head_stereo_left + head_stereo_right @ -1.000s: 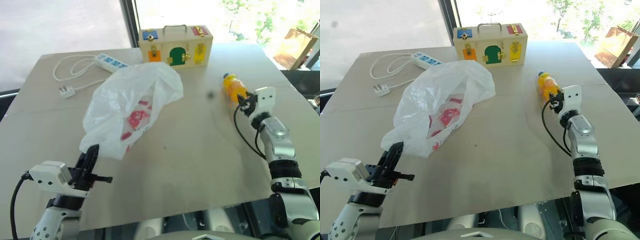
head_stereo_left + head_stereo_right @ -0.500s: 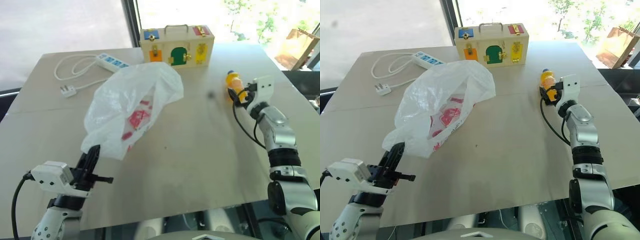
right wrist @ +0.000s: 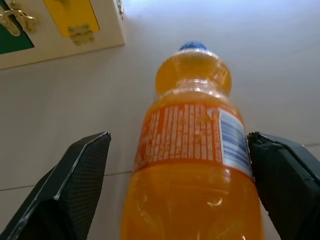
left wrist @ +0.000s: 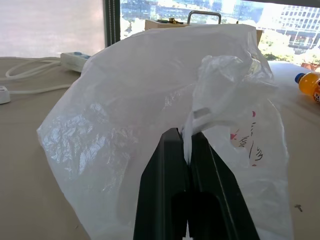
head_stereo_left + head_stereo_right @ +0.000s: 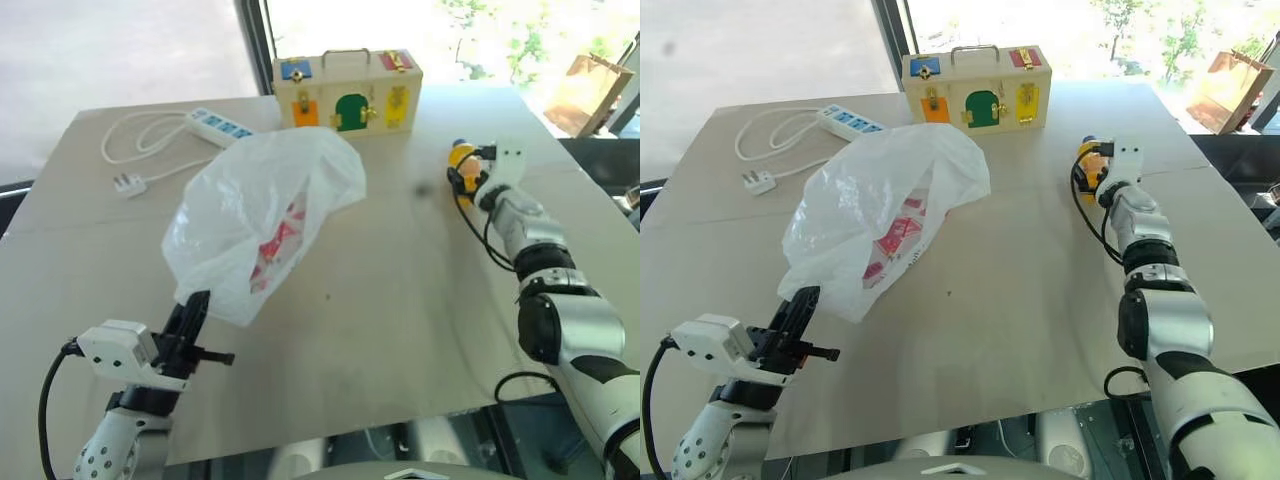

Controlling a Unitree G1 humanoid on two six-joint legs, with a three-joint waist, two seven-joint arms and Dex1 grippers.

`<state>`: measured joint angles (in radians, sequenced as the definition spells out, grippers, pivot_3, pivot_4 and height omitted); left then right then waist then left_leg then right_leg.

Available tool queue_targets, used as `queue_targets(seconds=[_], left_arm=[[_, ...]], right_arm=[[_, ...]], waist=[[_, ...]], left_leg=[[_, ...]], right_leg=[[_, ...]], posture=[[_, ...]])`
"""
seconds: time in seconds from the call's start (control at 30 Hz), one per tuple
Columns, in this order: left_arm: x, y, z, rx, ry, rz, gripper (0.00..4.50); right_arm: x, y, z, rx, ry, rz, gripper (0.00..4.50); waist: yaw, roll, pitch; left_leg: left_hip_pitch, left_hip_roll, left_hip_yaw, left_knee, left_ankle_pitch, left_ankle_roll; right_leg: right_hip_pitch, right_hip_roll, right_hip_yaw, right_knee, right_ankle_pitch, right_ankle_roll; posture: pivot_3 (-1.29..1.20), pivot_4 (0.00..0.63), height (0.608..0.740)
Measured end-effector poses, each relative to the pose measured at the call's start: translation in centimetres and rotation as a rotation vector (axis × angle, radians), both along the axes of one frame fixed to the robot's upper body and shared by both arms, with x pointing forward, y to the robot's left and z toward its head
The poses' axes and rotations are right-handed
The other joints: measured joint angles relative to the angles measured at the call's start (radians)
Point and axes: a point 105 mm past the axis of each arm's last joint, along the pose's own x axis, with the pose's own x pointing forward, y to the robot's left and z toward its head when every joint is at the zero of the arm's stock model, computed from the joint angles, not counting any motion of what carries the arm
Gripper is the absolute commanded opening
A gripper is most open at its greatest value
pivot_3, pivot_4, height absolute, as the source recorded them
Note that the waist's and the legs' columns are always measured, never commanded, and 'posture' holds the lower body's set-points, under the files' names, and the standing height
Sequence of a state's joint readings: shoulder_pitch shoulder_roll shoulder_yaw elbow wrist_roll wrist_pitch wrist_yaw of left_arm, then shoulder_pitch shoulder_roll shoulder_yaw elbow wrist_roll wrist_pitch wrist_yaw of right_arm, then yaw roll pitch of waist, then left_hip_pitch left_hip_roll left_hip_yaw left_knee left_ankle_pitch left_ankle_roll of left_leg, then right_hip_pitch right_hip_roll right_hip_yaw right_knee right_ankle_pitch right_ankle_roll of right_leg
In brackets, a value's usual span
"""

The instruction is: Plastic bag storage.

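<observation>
A pale wooden table (image 5: 400, 330) stands before big windows (image 5: 130, 45) split by a dark frame (image 5: 255, 45), bright daylight pouring in over green trees (image 5: 500, 30) outside, with a brown paper bag (image 5: 592, 90) at the far right.

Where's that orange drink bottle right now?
The orange bottle lies on the table's right side, between the right gripper's open fingers, in front of the wooden box.

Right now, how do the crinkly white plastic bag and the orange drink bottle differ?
The translucent white plastic bag is large, soft and billowed; the orange drink bottle is small and rigid. The left gripper is shut on the bag's plastic; the right gripper stands open around the bottle. Both sit on the same table.
</observation>
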<state>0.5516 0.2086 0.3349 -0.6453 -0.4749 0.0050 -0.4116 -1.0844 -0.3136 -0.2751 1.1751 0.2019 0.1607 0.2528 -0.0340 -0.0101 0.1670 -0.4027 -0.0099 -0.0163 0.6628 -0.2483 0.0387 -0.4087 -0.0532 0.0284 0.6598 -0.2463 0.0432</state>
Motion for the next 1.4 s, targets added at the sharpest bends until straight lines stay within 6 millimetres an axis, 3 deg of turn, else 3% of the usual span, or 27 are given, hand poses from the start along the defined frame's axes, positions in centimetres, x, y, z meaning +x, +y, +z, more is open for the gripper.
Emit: queue_targets(seconds=[0.1, 0.23, 0.63, 0.73, 0.83, 0.9, 1.03, 1.27, 1.4], left_arm=[[0.0, 0.0, 0.0, 0.005, -0.004, 0.003, 0.00], [-0.2, 0.1, 0.0, 0.009, -0.007, 0.014, 0.00], [-0.2, 0.1, 0.0, 0.010, -0.009, 0.018, 0.00], [-0.2, 0.1, -0.1, 0.014, -0.006, 0.014, 0.00], [-0.1, 0.0, 0.0, 0.018, -0.008, 0.003, 0.00], [-0.1, 0.0, 0.0, 0.014, -0.009, -0.003, 0.00], [0.0, -0.2, 0.0, -0.001, -0.005, -0.015, 0.00], [0.6, -1.3, 0.9, -0.046, -0.030, -0.064, 0.00], [1.0, -2.8, 2.3, -0.085, -0.069, -0.126, 0.00]], right_arm=[[-0.4, 0.1, -2.0, 0.019, 0.082, -0.008, 4.46], [-0.3, 0.1, -1.9, 0.002, 0.085, -0.011, 3.01], [-0.2, 0.6, -1.5, -0.096, 0.040, 0.034, 3.00], [-0.7, 3.5, -0.5, -0.147, -0.098, 0.270, 3.00], [-2.2, 6.5, 1.2, -0.105, -0.224, 0.519, 3.00], [-3.3, 7.4, 2.2, -0.068, -0.276, 0.622, 3.00], [-7.5, 8.8, 4.0, 0.019, -0.337, 0.894, 3.00], [-13.3, 10.5, 4.9, 0.050, -0.269, 1.211, 3.00], [-14.2, 11.6, 3.7, -0.042, -0.193, 1.279, 3.00]], waist=[[-0.005, 0.000, 0.000], [-0.007, 0.000, 0.000], [-0.007, 0.001, 0.001], [-0.010, 0.000, 0.002], [-0.009, 0.000, 0.003], [-0.004, 0.000, 0.003], [0.009, 0.000, 0.003], [0.008, 0.000, 0.004], [0.008, -0.001, 0.004]], left_leg=[[0.000, 0.000, 0.001, 0.000, 0.000, 0.000], [0.001, 0.001, 0.002, 0.000, 0.000, 0.000], [0.001, 0.001, 0.004, -0.002, 0.000, 0.000], [0.001, 0.002, 0.006, -0.005, 0.000, 0.000], [0.001, 0.002, 0.006, -0.007, 0.000, 0.000], [0.001, 0.002, 0.005, -0.008, 0.000, 0.000], [-0.001, 0.001, 0.001, -0.008, 0.000, 0.000], [-0.001, 0.001, -0.001, -0.008, 0.000, 0.000], [0.000, 0.001, 0.000, -0.008, 0.000, 0.000]], right_leg=[[0.000, 0.000, 0.001, 0.000, 0.000, 0.000], [0.000, 0.000, 0.002, 0.000, 0.000, 0.000], [-0.001, 0.000, 0.004, 0.000, 0.000, 0.000], [-0.004, 0.001, 0.006, -0.001, 0.002, 0.004], [-0.004, 0.001, 0.005, -0.001, 0.002, 0.004], [-0.004, 0.000, 0.004, -0.001, 0.002, 0.004], [-0.004, -0.006, 0.000, -0.004, 0.002, 0.004], [-0.004, -0.007, -0.001, -0.003, 0.002, 0.003], [-0.003, -0.007, -0.001, -0.003, 0.002, 0.004]], posture=[[0.00, 0.150, 0.739], [0.00, 0.150, 0.739], [0.00, 0.150, 0.739], [0.00, 0.150, 0.739], [0.00, 0.150, 0.739], [0.00, 0.150, 0.739], [0.00, 0.150, 0.739], [0.00, 0.150, 0.739], [0.00, 0.150, 0.739]])
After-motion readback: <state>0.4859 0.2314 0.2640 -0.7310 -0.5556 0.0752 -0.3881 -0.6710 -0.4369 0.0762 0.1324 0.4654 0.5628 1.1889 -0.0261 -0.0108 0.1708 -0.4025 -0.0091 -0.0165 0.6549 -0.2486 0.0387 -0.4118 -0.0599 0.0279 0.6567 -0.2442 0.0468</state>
